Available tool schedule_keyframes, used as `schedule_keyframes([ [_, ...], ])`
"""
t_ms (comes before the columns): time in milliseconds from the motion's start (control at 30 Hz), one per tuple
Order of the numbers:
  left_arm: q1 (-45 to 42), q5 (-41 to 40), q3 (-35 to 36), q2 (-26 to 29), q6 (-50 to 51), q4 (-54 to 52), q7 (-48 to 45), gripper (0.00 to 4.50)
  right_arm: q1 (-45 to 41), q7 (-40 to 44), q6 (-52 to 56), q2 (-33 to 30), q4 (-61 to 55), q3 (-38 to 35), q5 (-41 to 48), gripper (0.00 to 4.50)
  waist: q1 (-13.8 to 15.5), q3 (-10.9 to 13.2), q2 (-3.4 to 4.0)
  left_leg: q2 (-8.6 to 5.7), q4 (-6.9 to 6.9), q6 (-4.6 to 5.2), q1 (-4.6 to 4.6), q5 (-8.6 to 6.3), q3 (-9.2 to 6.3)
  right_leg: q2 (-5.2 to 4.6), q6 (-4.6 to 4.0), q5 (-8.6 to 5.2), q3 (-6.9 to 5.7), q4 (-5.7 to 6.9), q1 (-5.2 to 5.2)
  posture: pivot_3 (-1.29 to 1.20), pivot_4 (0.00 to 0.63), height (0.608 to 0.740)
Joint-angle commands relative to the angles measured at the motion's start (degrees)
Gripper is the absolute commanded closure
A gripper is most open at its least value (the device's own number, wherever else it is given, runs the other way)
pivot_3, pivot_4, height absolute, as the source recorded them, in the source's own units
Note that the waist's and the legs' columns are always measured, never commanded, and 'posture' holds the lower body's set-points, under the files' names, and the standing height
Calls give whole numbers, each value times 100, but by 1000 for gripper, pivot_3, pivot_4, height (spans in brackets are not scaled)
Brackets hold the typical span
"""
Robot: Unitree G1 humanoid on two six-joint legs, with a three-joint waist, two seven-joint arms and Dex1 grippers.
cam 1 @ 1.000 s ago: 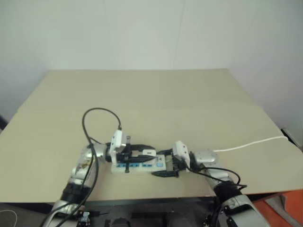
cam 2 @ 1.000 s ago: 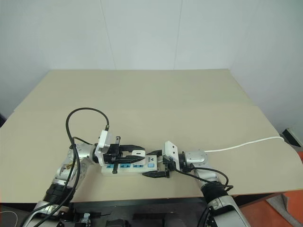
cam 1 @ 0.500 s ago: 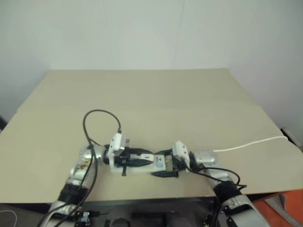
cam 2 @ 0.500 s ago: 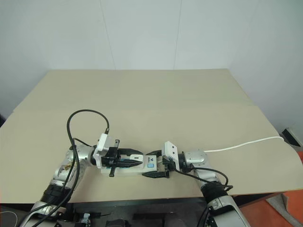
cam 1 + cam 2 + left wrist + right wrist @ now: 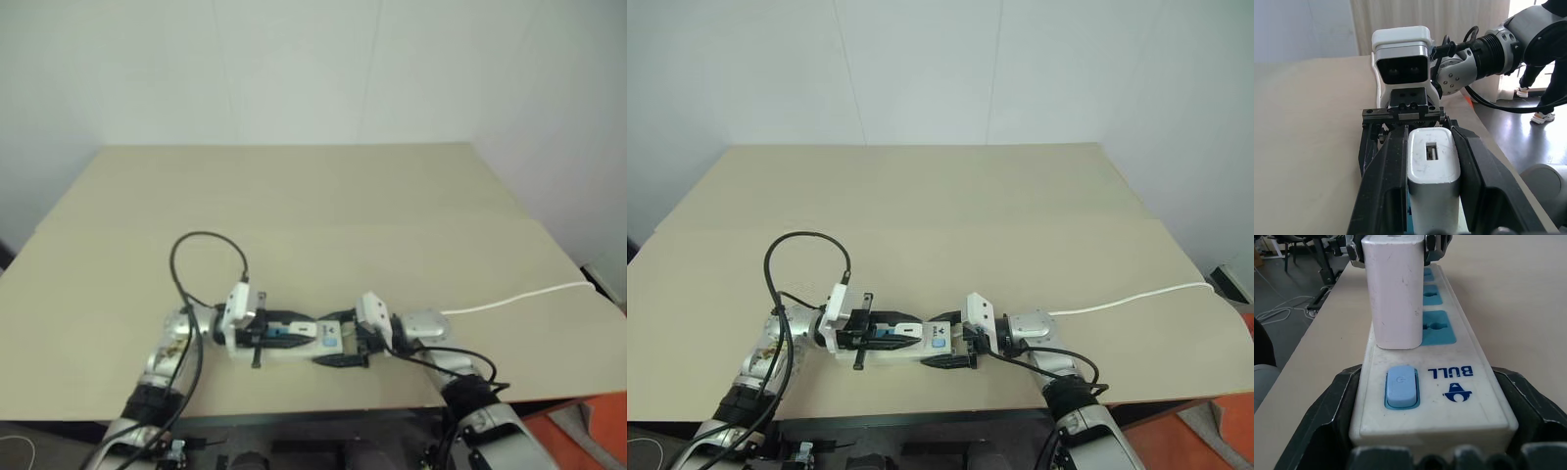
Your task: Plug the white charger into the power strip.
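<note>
While my right pincer (image 5: 955, 345) grips the power strip (image 5: 1435, 382) end, my left pincer (image 5: 1432, 196) squeezes the charger (image 5: 1433, 171) onto it.

Scuffed white plastic charger (image 5: 1393, 289) on smooth plastic power strip (image 5: 1449, 382); matt tabletop (image 5: 950, 196).

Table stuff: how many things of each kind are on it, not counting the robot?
White charger: 1
Power strip: 1
Thin white cord: 1
Total: 3
</note>
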Motion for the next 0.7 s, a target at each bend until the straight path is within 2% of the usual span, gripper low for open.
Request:
schedule_keyframes([
  [33, 224, 395, -163, 147, -56, 427, -8, 3457, 31, 30, 73, 40, 26, 120, -19, 1091, 0, -3, 2, 0, -2, 0, 1, 0, 0, 0, 0, 0, 0, 0, 0, 0, 150, 740],
  [367, 346, 435, -356, 274, 581, 164, 379, 3457, 56, 63, 97, 18, -5, 109, -16, 1091, 13, -33, 40, -1, -4, 0, 5, 0, 0, 0, 3, -2, 0, -6, 7, 0, 150, 740],
  [433, 321, 402, -350, 283, 436, 184, 274, 2731, 46, 66, 95, 25, 3, 113, -19, 1091, 7, -36, 45, -1, -6, 0, 6, 0, 0, 0, 3, -2, 1, -10, 7, 0, 150, 740],
  [467, 304, 389, -352, 298, 430, 184, 229, 2548, 42, 68, 93, 27, 7, 114, -19, 1091, -13, -38, 50, -1, -8, 0, 6, 0, 0, 0, 3, -2, 1, -11, 6, 0, 150, 740],
  [700, 186, 193, -219, 360, 631, -110, 174, 321, 5, 68, 50, 62, 54, 143, -49, 1091, -2, -38, 51, -1, -14, 0, 5, 0, 1, 0, 3, -3, 2, -19, 4, 0, 150, 740],
])
